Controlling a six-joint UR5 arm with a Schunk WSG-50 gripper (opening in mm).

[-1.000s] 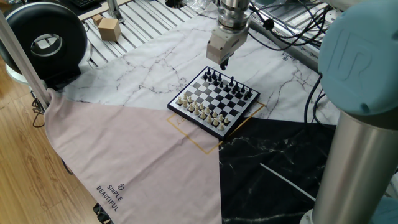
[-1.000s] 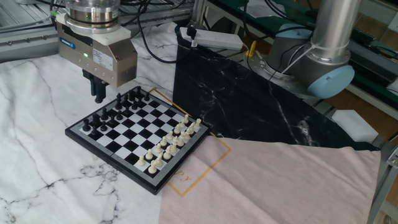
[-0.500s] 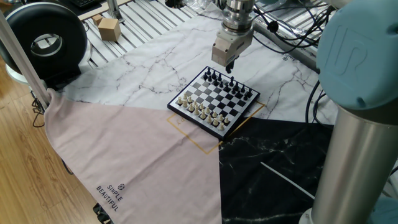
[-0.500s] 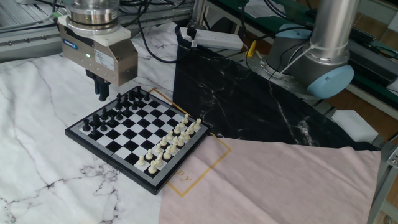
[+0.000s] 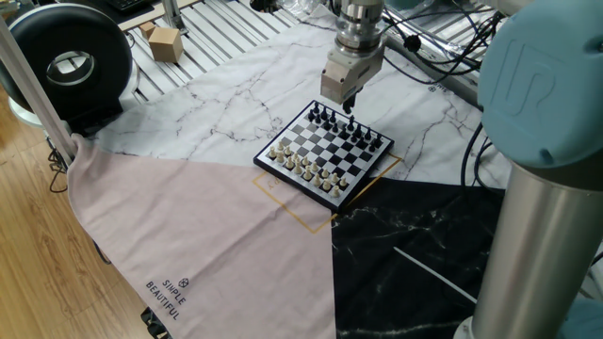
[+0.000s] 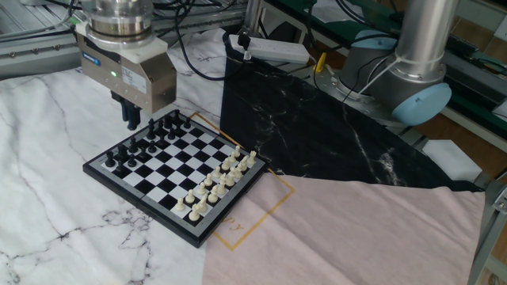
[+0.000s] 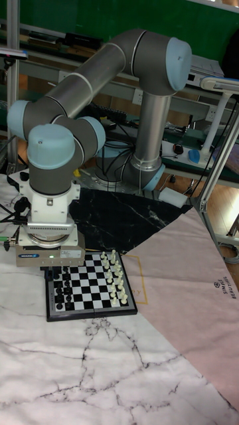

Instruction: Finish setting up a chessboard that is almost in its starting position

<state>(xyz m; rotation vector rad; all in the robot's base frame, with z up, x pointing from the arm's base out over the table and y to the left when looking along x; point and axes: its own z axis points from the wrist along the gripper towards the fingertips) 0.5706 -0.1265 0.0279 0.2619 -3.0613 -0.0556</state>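
The chessboard (image 5: 294, 183) lies on the marble-print cloth, with black pieces (image 5: 350, 128) along its far side and cream pieces (image 5: 303, 163) along its near side. In the other fixed view the chessboard (image 6: 145, 209) has its black pieces (image 6: 147, 139) on the left and its cream pieces (image 6: 218, 179) on the right. My gripper (image 5: 347, 102) hangs just above the outer edge of the black rows. Its dark fingers (image 6: 131, 120) are close together, and I see nothing between them. In the tall view the fingertips show below the gripper (image 7: 52, 268) body, which hides part of the black rows.
A black round device (image 5: 68, 64) and a small cardboard box (image 5: 165, 42) sit at the far left. Cloth patches in pink (image 5: 207, 235) and black marble (image 5: 415, 254) lie beside the board. The arm's base (image 6: 412, 87) and cables (image 6: 269, 49) stand behind.
The gripper has shifted a short way along the black side of the board and stays at about the same height. The pieces have not moved.
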